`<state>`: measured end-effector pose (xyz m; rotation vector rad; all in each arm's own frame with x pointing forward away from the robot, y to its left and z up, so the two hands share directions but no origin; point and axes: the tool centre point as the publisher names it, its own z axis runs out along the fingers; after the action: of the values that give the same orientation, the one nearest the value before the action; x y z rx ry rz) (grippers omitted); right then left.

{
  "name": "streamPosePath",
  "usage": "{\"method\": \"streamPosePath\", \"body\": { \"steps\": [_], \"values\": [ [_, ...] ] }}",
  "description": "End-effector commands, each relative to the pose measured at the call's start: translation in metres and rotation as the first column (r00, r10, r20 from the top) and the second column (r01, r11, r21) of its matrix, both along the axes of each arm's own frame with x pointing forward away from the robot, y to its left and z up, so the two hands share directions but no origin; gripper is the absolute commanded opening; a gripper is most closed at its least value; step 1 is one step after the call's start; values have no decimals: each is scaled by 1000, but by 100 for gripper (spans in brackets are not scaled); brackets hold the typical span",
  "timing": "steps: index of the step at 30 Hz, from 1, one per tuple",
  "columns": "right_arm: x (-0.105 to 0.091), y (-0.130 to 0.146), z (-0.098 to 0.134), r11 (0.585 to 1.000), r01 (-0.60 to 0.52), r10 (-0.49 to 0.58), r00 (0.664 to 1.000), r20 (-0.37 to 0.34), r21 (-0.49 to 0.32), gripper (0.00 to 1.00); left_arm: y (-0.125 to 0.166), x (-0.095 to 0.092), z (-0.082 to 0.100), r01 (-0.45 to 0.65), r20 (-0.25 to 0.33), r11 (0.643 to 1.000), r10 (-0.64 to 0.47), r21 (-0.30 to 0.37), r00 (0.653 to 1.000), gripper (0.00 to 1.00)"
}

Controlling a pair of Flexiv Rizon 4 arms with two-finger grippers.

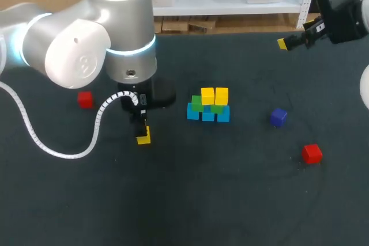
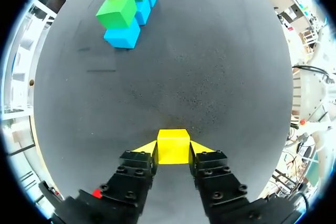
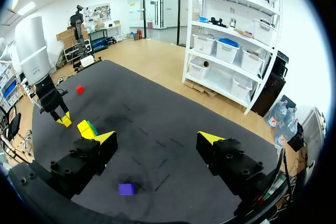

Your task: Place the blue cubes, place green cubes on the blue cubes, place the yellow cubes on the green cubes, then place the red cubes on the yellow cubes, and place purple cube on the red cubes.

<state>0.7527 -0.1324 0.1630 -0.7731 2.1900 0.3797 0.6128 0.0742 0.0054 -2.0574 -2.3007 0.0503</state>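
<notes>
we see 1 dark grey table with a matte, finely speckled top. in the head view faint curved scuffs mark it toward its right side. in the right wrist view a few short dark lines lie scattered across its middle.

Head camera overhead, left wrist fisheye near straight down, right one oblique, cube stack common to all.
</notes>
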Motion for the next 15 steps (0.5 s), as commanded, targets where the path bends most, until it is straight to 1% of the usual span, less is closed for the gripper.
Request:
{"method": "streamPosePath", "body": {
  "steps": [1, 2, 4, 6, 8, 10, 15],
  "values": [
    [0, 0, 0, 1000, 3, -3, 1000, 1, -2, 100, -1, 3, 15, 2, -10, 1000, -2, -32, 1000, 0],
    [0, 0, 0, 1000, 3, -3, 1000, 1, -2, 100, -2, 4, 20, 5, -7, 1000, -6, -30, 1000, 0],
    [0, 0, 0, 1000, 3, -3, 1000, 1, -2, 100, -7, 11, 36, 10, 2, 1000, -10, -25, 1000, 0],
    [0, 0, 0, 1000, 3, -3, 1000, 1, -2, 100, -11, 19, 50, -12, -19, 1000, 12, -25, 1000, 0],
    [0, 0, 0, 1000, 3, -3, 1000, 1, -2, 100, -15, 28, 57, -16, -20, 999, 15, -30, 1000, 0],
    [0, 0, 0, 1000, 3, -3, 1000, 1, -2, 100, -21, 39, 66, -3, -18, 1000, 3, 2, 1000, 0],
    [0, 0, 0, 1000, 3, -3, 1000, 1, -2, 100, -41, 62, 87, -2, -25, 1000, 1, -16, 1000, 0]
  ]
}}
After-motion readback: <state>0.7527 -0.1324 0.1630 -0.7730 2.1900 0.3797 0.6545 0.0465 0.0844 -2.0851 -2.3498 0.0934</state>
